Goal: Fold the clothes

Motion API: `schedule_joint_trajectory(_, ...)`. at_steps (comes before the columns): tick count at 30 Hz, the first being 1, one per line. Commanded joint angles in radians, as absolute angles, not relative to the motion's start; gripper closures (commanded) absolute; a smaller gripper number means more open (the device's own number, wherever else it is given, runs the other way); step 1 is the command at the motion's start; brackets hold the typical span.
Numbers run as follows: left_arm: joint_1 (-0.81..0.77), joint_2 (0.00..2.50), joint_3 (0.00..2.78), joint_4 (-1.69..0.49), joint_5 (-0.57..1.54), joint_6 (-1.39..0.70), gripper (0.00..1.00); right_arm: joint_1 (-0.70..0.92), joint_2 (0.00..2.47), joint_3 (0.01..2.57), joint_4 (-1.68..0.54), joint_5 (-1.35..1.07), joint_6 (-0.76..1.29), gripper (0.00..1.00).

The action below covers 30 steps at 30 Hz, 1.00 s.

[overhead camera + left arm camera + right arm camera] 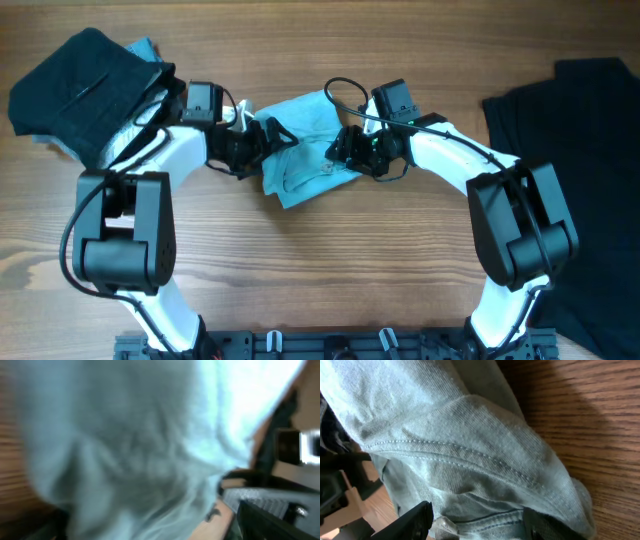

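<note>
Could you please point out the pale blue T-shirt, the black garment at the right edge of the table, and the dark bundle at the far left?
pale blue T-shirt (pixel 305 150), overhead view, on its crumpled middle between the arms.
black garment (pixel 590 120), overhead view, on its flat middle.
dark bundle (pixel 85 85), overhead view, on its top surface.

I note a pale blue T-shirt (pixel 305 150) mid-table on brown wood-grain table (pixel 330 270), a black garment (pixel 575 170) at the right edge, dark bundled clothes (pixel 85 85) top-left corner.

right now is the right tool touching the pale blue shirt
Touching. In the right wrist view the pale blue shirt bunches between the right tool's fingers, the cloth pressed against them.
</note>
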<state>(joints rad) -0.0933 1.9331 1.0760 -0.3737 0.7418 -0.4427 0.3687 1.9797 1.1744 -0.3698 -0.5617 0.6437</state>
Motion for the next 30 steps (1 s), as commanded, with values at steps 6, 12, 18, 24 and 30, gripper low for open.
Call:
schedule_joint_trajectory(6, -0.227, 2.014, 0.971, -0.155, 0.739, -0.567, 0.21, 0.373, 2.013, 1.171, -0.374, -0.558, 0.655, 0.37)
schedule_joint_trajectory(12, -0.229, 2.015, 0.972, -0.149, 0.68, -0.57, 0.91, 0.37, 2.012, 1.171, -0.386, -0.559, 0.655, 0.48)
schedule_joint_trajectory(18, -0.147, 1.934, 0.999, -0.281, 0.684, -0.505, 0.96, 0.268, 1.882, 1.171, -0.547, -0.583, 0.57, 0.51)
schedule_joint_trajectory(24, -0.039, 1.721, 1.207, -0.585, 0.682, -0.395, 0.96, 0.191, 1.653, 1.171, -0.586, -0.642, 0.341, 0.47)
schedule_joint_trajectory(30, 0.135, 1.555, 1.455, -0.607, 0.676, -0.397, 0.96, 0.189, 1.578, 1.171, -0.593, -0.591, 0.345, 0.46)
